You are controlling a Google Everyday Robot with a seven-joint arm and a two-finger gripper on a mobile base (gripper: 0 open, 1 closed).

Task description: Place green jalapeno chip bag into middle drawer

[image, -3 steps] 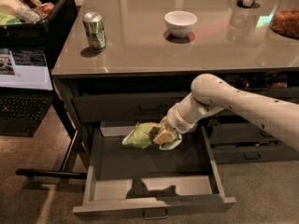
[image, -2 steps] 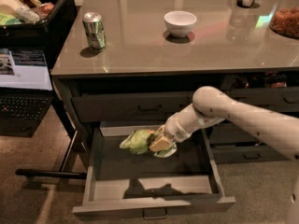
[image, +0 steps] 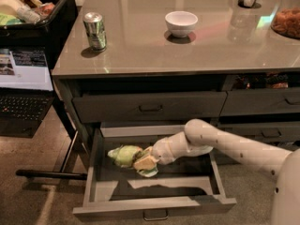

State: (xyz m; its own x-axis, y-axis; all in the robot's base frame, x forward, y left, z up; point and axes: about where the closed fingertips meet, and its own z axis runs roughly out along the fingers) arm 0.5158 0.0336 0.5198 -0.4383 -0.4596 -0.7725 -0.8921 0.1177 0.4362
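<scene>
- Green jalapeno chip bag (image: 124, 155): crumpled, light green, inside the pulled-out middle drawer (image: 154, 206), in its left half and nearer the back than the front.
- Cannot tell whether resting on the drawer floor or lifted just above it.
- Gripper (image: 146, 163) at the bag's right end, within the drawer walls, closed on the bag, with green foil bulging out to its left and a scrap of it showing underneath.
- White arm (image: 225, 142) reaching in from the right, bent at a rounded joint over the drawer's right part, then sloping down and left to the gripper.
- Dark shadow (image: 159, 190) on the lighter grey floor, apart from the bag and closer to the drawer front.
- Small bar handle (image: 155, 215) at the middle of the drawer's flat front, at the bottom edge of the view.
- Wide upper drawer front (image: 150, 106) directly above, shut, with its own small handle.
- Narrower drawers (image: 262, 102) to the right, partly behind the arm.
- On the glossy countertop (image: 197, 50): soda can (image: 95, 30) upright near the left edge, white bowl (image: 181, 23) well apart from it towards the middle.
- Laptop (image: 23, 78) to the left of the cabinet, screen lit, under a black bin (image: 51, 18) holding assorted items.
</scene>
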